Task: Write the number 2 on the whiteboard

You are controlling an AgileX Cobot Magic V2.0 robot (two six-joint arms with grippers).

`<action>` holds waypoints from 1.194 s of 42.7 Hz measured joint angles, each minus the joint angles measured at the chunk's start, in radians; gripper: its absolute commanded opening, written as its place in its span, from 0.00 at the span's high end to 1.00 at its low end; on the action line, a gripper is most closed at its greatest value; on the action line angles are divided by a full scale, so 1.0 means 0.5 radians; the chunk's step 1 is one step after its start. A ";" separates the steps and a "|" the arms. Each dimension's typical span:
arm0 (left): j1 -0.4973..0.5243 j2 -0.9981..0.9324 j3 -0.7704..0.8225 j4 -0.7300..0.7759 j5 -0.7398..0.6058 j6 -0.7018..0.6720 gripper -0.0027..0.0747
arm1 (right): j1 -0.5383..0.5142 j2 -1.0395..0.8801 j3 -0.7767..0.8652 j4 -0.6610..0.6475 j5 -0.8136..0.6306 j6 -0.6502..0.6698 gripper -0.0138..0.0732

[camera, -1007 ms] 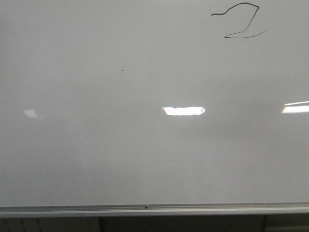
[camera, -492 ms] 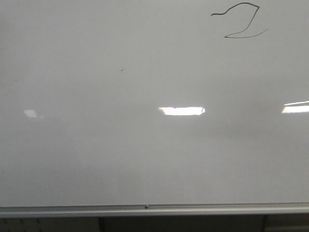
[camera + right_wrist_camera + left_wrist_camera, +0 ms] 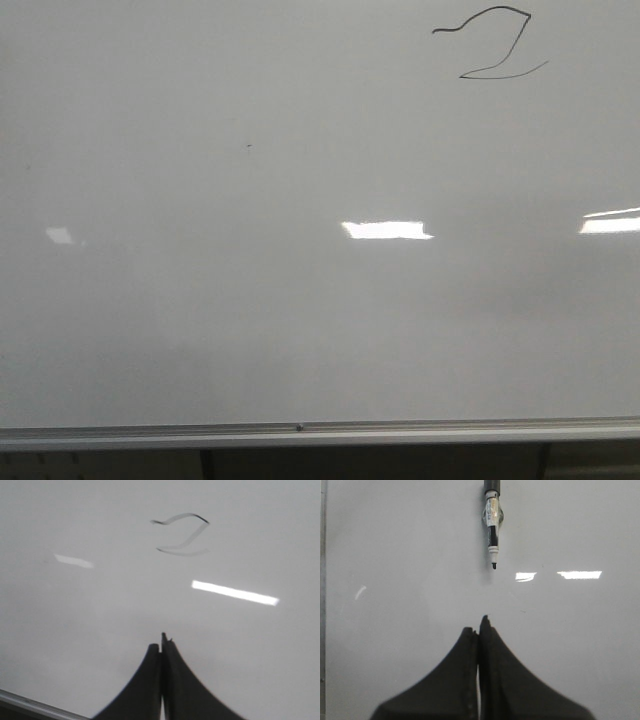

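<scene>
One very large whiteboard (image 3: 200, 300) fills nearly the whole front view, pale grey-white and glossy, with a silver metal rail (image 3: 300, 432) running along its lower edge. Several bright rectangular light reflections (image 3: 387, 230) sit in a row across its middle, one at centre, one cut by the right edge and a fainter one at the far left. Neither arm shows in the front view.

Next in size are the two hands, each seen only from its own wrist camera. The left hand (image 3: 479, 630) has its dark fingers pressed together with only a hairline seam between them, and nothing held. The right hand (image 3: 162, 642) is likewise closed tight on nothing, its fingers meeting at a point in front of the board.

Smaller is the number 2 (image 3: 490, 42), a thin black line figure in the board's upper right area in the front view: wavy curved top, slanted stroke, flat base. It shows again, blurred, in the right wrist view (image 3: 181, 535), ahead of the right hand's tips and apart from them.

A marker (image 3: 493, 540) with a white and black barrel appears in the left wrist view, its dark tip pointing toward the left hand, well apart from it.

Smallest is a tiny dark speck (image 3: 249, 146) on the board, left of centre.
</scene>
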 measured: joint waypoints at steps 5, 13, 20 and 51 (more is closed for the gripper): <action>0.000 0.000 0.000 0.000 0.000 0.000 0.99 | -0.197 -0.128 0.160 -0.298 0.004 0.419 0.92; 0.000 0.000 0.000 0.000 0.000 0.000 0.99 | -0.235 -0.256 0.356 -0.779 -0.006 1.045 0.92; 0.000 0.000 0.000 0.000 0.000 0.000 0.99 | -0.235 -0.259 0.384 -0.887 -0.014 1.204 0.92; 0.000 0.000 0.000 0.000 0.000 0.000 0.99 | -0.235 -0.259 0.384 -0.898 -0.014 1.238 0.92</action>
